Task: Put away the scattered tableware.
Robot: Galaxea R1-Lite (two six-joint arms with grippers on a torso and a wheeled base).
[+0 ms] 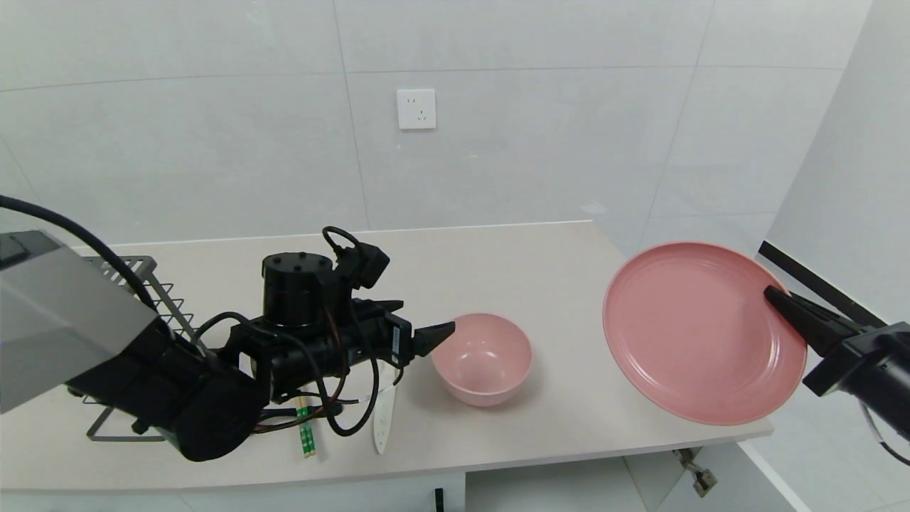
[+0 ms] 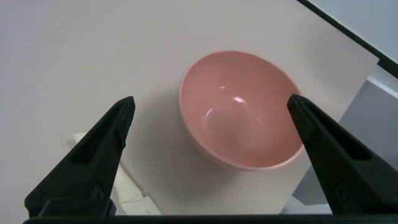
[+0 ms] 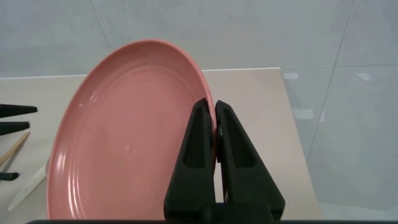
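Observation:
A pink bowl (image 1: 483, 358) (image 2: 241, 111) stands upright on the beige table (image 1: 498, 263). My left gripper (image 1: 435, 336) (image 2: 211, 109) hovers at the bowl's left rim, open, with one finger on either side of the bowl in the left wrist view. My right gripper (image 1: 776, 297) (image 3: 214, 118) is shut on the right rim of a large pink plate (image 1: 700, 331) (image 3: 127, 130), held tilted above the table's right end. A white spoon (image 1: 384, 412) (image 3: 28, 186) and chopsticks (image 1: 306, 427) (image 3: 12, 149) lie on the table under the left arm.
A metal dish rack (image 1: 138, 284) stands at the table's left, partly hidden by the left arm. A wall socket (image 1: 416, 108) is on the tiled wall behind. The table's front edge runs just below the bowl.

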